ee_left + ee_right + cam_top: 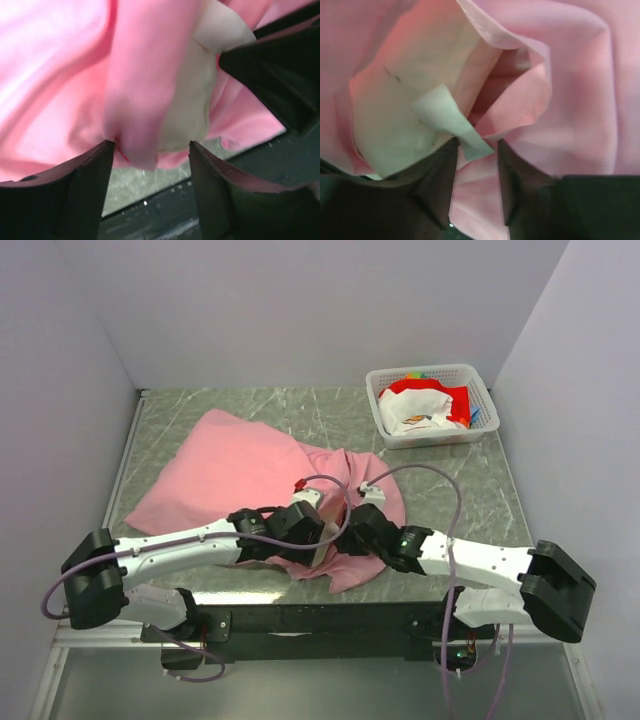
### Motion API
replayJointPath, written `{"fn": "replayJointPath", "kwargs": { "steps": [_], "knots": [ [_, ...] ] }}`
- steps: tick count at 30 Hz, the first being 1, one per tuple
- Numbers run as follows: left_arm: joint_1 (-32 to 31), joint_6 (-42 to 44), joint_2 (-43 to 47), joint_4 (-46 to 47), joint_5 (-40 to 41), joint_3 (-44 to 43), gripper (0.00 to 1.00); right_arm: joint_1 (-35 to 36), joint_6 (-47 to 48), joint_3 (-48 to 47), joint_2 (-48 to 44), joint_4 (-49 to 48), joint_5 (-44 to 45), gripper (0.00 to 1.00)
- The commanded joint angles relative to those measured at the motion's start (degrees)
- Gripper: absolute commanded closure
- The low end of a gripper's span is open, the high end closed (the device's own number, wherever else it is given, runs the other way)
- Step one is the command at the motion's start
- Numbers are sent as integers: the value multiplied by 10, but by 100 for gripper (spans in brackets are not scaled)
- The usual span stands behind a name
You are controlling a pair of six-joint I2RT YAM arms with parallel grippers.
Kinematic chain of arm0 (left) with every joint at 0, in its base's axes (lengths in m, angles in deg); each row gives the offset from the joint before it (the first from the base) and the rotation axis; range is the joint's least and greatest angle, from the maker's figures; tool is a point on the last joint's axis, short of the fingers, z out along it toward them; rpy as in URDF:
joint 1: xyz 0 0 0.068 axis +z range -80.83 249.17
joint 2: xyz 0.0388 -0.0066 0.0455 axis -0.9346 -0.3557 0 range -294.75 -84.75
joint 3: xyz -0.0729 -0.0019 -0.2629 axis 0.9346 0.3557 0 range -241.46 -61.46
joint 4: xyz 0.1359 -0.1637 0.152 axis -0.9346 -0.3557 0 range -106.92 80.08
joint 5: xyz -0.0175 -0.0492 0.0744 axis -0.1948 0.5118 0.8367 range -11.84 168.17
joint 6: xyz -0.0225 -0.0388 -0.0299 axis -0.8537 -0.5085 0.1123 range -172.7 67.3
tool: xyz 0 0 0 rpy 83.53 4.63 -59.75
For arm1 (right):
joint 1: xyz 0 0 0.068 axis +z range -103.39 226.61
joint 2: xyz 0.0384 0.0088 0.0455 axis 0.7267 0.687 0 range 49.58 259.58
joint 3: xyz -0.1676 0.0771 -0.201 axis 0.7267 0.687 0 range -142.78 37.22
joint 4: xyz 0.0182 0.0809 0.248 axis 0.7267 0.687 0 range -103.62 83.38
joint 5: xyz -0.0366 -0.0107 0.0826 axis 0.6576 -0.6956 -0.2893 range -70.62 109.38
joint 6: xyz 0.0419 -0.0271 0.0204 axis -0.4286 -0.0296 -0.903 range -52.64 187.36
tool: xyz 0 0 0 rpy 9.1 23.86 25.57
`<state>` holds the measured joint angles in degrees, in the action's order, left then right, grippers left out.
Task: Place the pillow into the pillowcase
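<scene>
Although a pale tab (445,117) shows on the cream pillow (390,125), no writing can be read there. The pillow, seen plainly only in the wrist views, is wrapped in the pink pillowcase (230,465) on the worktop (450,490). Its end is straddled by the released left jaws; the right jaws are closing on the tab but do not grasp it yet.
</scene>
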<state>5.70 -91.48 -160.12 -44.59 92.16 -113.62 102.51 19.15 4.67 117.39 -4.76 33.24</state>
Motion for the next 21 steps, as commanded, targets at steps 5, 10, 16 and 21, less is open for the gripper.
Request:
{"fn": "replayJointPath", "kwargs": {
  "steps": [5,10,16,21],
  "knots": [
    [39,15,-64,79,47,-51,67,14,-2,-17,20,-37,-1,93],
    [94,45,-97,102,10,-93,95,35,22,-69,-49,44,3,100],
    [113,60,-137,116,-57,-134,97,58,44,-136,-123,116,22,100],
    [102,47,-113,151,-136,-119,87,41,77,-185,-92,137,52,100]
  ]
}}
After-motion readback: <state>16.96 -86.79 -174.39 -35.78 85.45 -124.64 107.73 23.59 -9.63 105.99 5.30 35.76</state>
